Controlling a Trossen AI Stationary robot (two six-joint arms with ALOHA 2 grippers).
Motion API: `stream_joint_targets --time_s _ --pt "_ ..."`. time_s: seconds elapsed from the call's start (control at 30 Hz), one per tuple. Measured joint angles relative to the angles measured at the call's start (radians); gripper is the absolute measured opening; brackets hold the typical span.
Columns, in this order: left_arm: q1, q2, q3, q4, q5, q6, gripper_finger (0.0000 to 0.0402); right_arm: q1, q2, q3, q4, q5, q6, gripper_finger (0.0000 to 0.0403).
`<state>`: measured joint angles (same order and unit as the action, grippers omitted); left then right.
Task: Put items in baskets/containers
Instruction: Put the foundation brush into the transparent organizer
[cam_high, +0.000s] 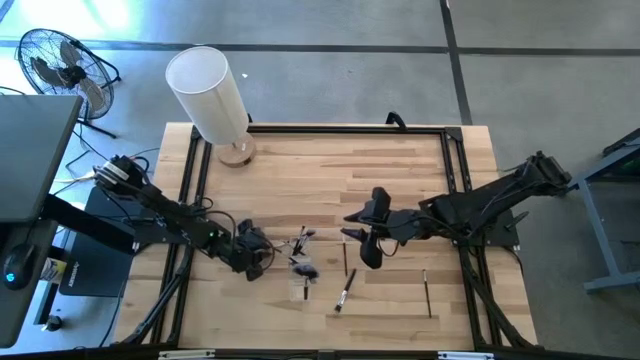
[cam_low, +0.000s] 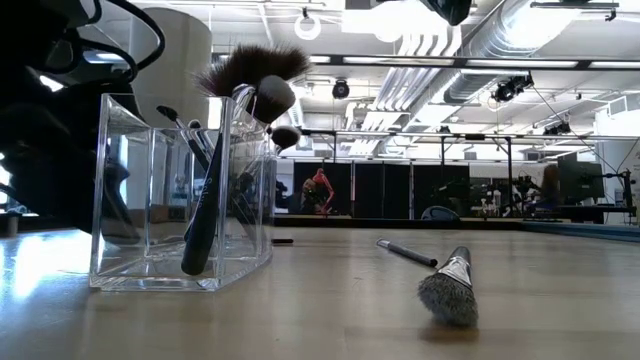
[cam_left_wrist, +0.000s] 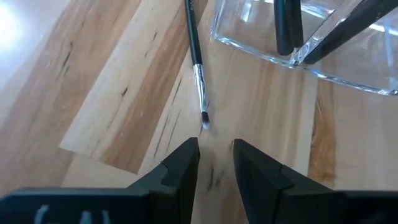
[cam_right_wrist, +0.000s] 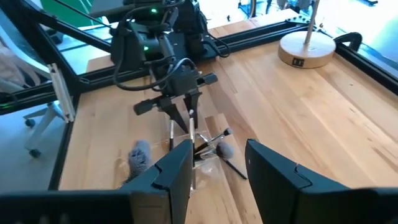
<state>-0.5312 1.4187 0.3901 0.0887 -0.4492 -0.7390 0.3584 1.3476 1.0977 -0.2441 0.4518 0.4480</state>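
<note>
Clear cup (cam_low: 180, 210) holds several brushes (cam_low: 215, 190) (heads up).

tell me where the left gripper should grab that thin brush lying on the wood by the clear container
Grip the thin brush on its dark handle, just behind the silvery ferrule, coming straight down from above. It lies flat on the table, apart from the clear container, so its top and sides are free. The left gripper hangs just past the bristle tip, fingers apart; the jaws should straddle the handle crosswise.

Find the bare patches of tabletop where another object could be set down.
Free: the broad wooden stretch between the white cylinder on its round wooden base and the table's far right corner. Crowded: around the clear plastic cup, with loose dark-handled brushes and both arms.
</note>
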Motion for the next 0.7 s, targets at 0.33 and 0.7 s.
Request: stream_joint_targets --time_s 0.33,0.7 --pt "0.0 0.052 0.0 0.034 -0.06 0.009 0.0105 0.0 0.0 0.0 -0.007 0.014 -0.003 0.0142" --pt "0.0 0.116 0.0 0.102 -0.105 0.005 0.0105 0.0 0.0 0.0 -0.007 0.052 -0.003 0.0142"
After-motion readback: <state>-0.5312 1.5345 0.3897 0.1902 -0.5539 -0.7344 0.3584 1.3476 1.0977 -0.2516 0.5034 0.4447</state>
